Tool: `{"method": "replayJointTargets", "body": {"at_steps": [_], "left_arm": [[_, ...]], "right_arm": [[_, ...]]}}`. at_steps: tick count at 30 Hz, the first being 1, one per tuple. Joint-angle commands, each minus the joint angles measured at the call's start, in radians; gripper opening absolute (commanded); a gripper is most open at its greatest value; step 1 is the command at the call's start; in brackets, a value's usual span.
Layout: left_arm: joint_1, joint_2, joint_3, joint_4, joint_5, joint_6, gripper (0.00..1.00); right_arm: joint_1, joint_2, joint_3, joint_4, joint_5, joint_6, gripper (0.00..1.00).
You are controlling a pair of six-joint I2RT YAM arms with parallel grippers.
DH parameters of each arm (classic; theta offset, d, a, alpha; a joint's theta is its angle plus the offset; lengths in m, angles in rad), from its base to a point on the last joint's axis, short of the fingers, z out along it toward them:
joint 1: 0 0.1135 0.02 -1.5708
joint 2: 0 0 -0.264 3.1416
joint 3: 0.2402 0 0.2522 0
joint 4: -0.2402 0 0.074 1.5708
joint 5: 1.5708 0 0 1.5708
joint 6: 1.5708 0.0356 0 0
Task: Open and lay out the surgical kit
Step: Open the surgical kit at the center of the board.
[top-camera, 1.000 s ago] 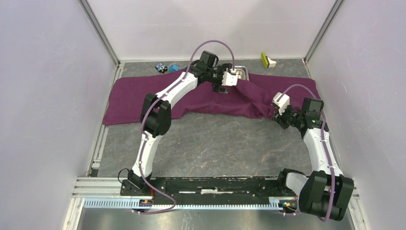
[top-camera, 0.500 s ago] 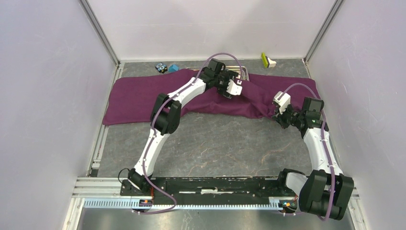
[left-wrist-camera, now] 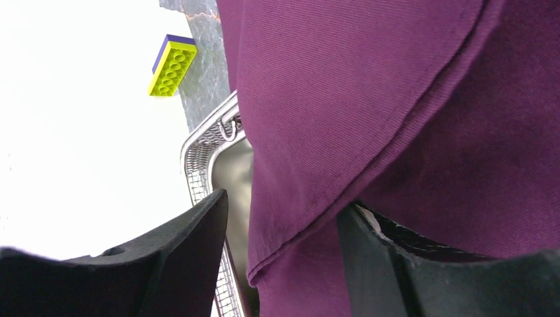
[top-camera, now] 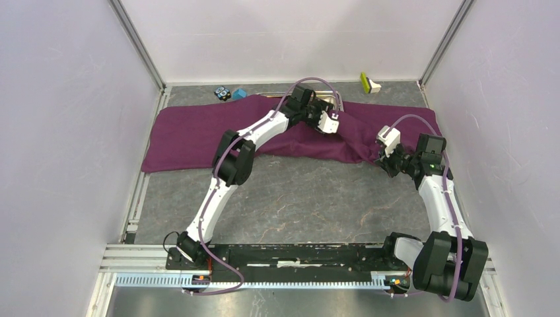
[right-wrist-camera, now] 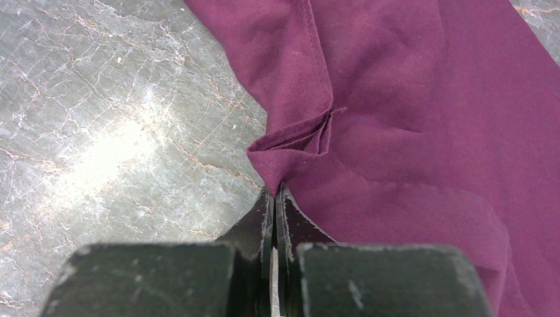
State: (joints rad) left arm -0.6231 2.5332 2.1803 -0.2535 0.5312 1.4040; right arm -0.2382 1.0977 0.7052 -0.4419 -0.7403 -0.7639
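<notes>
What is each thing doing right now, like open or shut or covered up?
Large purple cloth wrap, partly spread out, draped over the tray.
Shiny steel tray, mostly covered, one corner showing.
Left gripper, open, cloth fold between its fingers.
Right gripper, shut on the cloth wrap's corner.
Yellow-green toy brick, lying loose by the back wall.

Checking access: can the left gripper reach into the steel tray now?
Probably not: the purple cloth covers most of the steel tray, and a fold sits inside the open left gripper.
</notes>
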Motion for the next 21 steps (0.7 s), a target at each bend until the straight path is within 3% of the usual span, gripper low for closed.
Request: {"method": "replayJointTargets", "body": {"at_steps": [1, 6, 17, 21], "left_arm": [[-0.01, 0.012, 0.045, 0.075, 0.009, -0.012, 0.63], [-0.012, -0.002, 0.032, 0.093, 0.01, -0.037, 0.51], [-0.015, -0.009, 0.0, 0.112, 0.0, -0.026, 0.33], [-0.019, -0.027, -0.022, 0.091, -0.013, -0.025, 0.19]], "right_arm": [[-0.007, 0.002, 0.025, 0.017, 0.005, 0.006, 0.0], [-0.006, 0.004, 0.027, 0.02, 0.009, 0.008, 0.0], [-0.008, 0.002, 0.039, 0.025, 0.016, 0.032, 0.0], [-0.009, -0.004, 0.048, 0.041, 0.049, 0.065, 0.0]]}}
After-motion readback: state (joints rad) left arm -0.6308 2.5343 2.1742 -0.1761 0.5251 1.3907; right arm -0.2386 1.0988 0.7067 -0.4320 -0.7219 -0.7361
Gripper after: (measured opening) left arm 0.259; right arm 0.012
